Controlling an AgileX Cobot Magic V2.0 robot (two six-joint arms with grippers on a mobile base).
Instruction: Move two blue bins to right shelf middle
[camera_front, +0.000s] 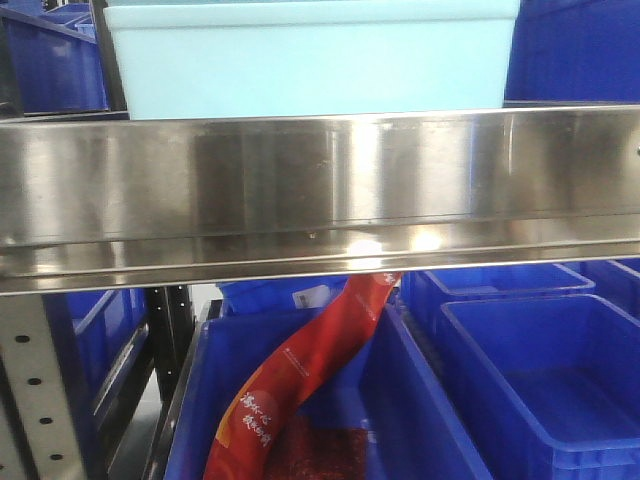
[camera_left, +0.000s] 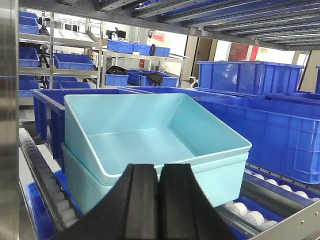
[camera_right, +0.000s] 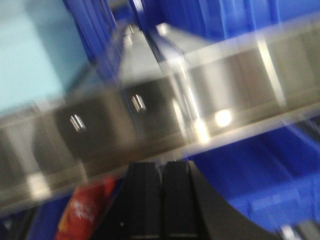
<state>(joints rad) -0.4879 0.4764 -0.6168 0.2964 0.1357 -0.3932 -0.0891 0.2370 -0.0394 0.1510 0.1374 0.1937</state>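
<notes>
Facing the nested pale-blue bins (camera_left: 150, 145) w/ my left gripper (camera_left: 159, 200), jaws closed on nothing; bins sat just ahead on the roller tier, long axis across my approach. Right gripper (camera_right: 160, 200) also closed, empty, below the steel lip (camera_front: 320, 190) of the right shelf middle. Left arm looked nearer.

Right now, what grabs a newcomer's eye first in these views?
The shiny stainless shelf lip spans the whole front view. Behind it sit two nested pale turquoise bins, the upper one tilted, with darker blue crates around them. Below the lip, a red snack bag leans out of a blue bin. Both end effectors appear shut and empty.
</notes>
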